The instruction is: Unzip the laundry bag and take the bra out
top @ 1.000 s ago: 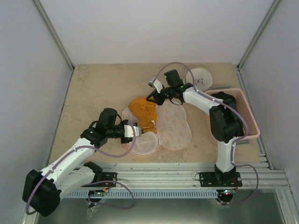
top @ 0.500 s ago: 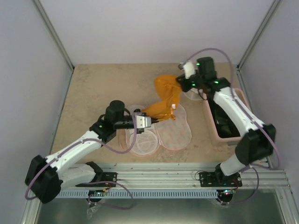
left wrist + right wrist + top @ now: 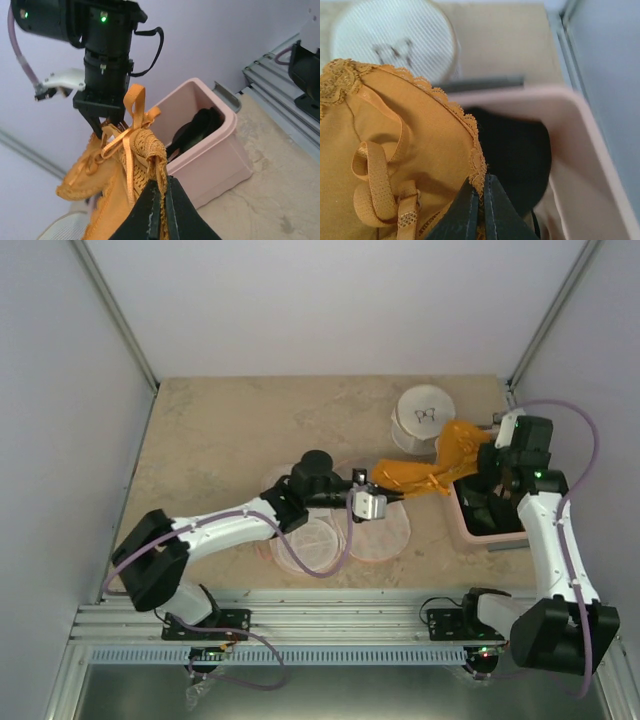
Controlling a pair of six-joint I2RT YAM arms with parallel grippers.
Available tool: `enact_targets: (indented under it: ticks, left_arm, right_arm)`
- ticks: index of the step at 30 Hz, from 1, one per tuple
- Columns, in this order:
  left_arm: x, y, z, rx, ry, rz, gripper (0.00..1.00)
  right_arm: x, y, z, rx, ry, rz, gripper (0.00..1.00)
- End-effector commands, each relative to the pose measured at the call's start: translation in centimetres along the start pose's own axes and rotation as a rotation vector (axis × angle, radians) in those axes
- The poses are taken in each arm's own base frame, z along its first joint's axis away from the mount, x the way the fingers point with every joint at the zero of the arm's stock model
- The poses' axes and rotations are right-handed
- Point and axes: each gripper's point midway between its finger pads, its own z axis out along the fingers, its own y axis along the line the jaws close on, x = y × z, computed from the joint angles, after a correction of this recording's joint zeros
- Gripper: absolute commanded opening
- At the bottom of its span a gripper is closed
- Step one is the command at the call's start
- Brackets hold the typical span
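Orange bra hangs stretched off the table between your arms, left gripper and right gripper each pinched tight on its fabric, next to the pink bin, laundry bag lying open under your left arm.

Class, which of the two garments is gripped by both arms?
The orange-yellow bra, pinched by left gripper and right gripper; the dark garment lies in the pink bin.
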Motion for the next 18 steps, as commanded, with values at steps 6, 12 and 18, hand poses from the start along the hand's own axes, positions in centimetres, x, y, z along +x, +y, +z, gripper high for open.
enact_targets:
  ticks: [6, 12, 18]
  left_arm:
    - [-1.4, -1.4, 4.1, 0.029, -0.085, 0.094, 0.00]
    - [-0.9, -1.9, 3.0, 0.012, -0.046, 0.095, 0.00]
    - [0.0, -1.2, 1.3, -0.028, 0.011, 0.105, 0.00]
  right_arm:
    - [8.9, 1.1, 4.6, -0.103, 0.214, 0.159, 0.01]
    - [10.0, 4.3, 4.2, -0.255, 0.208, 0.260, 0.00]
    - [10.7, 7.3, 3.3, -0.381, 0.203, 0.361, 0.00]
